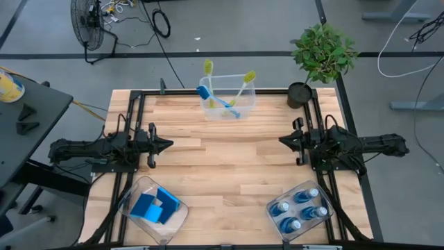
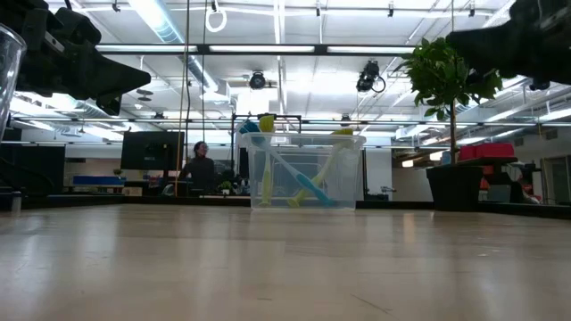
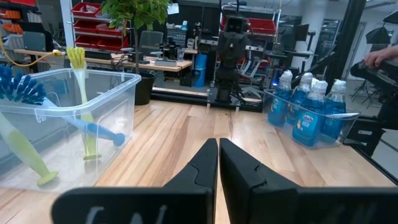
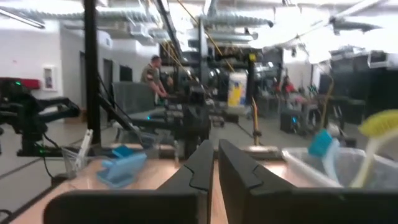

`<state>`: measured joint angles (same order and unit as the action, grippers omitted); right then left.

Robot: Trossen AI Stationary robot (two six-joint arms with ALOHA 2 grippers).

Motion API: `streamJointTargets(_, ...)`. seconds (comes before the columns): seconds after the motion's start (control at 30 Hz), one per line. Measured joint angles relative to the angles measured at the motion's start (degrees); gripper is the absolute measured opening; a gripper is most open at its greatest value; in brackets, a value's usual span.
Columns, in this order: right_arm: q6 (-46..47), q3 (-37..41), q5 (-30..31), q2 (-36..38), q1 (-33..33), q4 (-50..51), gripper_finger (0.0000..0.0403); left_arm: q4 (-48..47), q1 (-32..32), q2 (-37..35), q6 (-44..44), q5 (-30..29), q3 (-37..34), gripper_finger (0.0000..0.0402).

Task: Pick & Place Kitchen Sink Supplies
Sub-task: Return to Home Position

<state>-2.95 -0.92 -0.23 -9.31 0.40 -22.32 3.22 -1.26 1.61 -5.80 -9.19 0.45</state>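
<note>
Three dish brushes (image 1: 225,94), two yellow-green and one blue, stand leaning in a clear bin at the table's far edge, heads up; the low view shows them (image 2: 308,174) too. Several blue soap bottles (image 1: 300,208) stand upright in a clear bin at the near right corner. Blue sponges (image 1: 154,206) lie piled in a clear bin at the near left. My left gripper (image 1: 169,145) hovers shut over the table's left side, pointing right. My right gripper (image 1: 282,140) hovers shut over the right side, pointing left. Neither is near any supply.
A green potted plant (image 1: 316,59) stands at the far right corner. Bare wood (image 1: 225,156) lies between the two grippers. Black frame rails run along the left and right sides of the table. A person (image 2: 198,168) shows in the room beyond the far edge.
</note>
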Motion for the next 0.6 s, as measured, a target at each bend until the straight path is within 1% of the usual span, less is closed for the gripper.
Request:
streamJointTargets(0.37, 3.27, 0.01, 0.44, 7.99, -0.63, 12.94, 0.0027, 0.0, 0.0, 0.0, 0.0, 0.0, 0.0, 0.0019)
streamJointTargets(0.47, 3.62, 0.01, 0.47, 9.03, -0.63, 15.75, 0.0027, 0.0, 0.02, 0.0, 0.0, 0.0, 0.0, 0.0018)
streamJointTargets(0.6, 4.06, 0.01, 2.53, 9.36, -0.63, 18.33, 0.0027, 0.0, 0.01, 0.0, 0.0, -0.01, 0.0, 0.0018)
